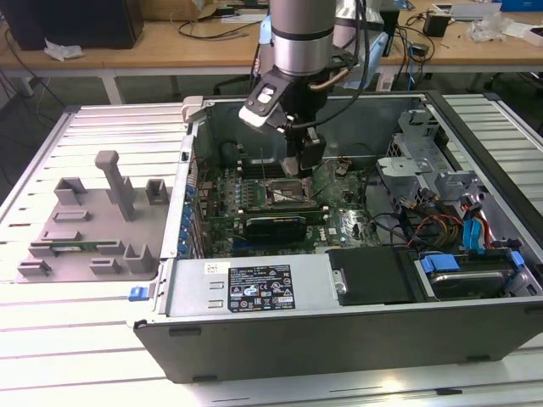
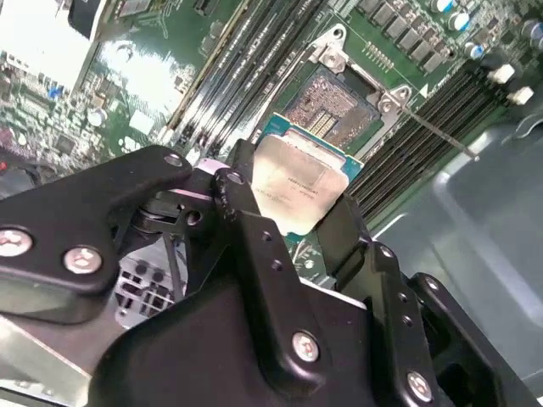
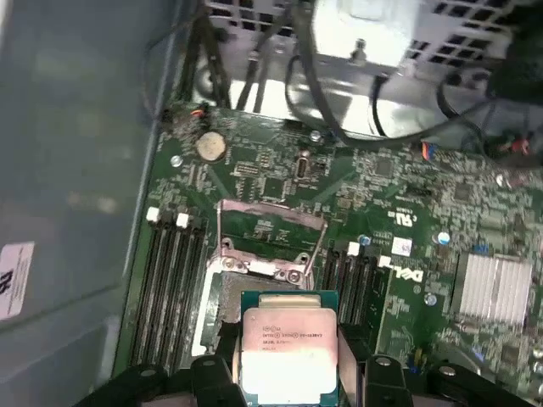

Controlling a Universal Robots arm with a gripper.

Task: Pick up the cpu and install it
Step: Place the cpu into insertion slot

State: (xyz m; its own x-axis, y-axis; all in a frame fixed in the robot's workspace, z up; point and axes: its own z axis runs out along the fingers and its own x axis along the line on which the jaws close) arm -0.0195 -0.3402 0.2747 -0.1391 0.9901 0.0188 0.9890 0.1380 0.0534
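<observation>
nearly over open socket [image 2: 331, 106], cpu [image 2: 299, 188] (fingers [image 2: 248, 222] gripping)

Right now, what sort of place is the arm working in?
Probably a robotics or electronics lab: an opened computer case sits on a slatted metal bench, cable-strewn desks stand behind, and the gripper holds the cpu over the motherboard.

Inside the case [image 1: 339, 326], the hand [image 2: 293, 208] holds the cpu [image 2: 301, 178] over the socket [image 2: 333, 106].
</observation>
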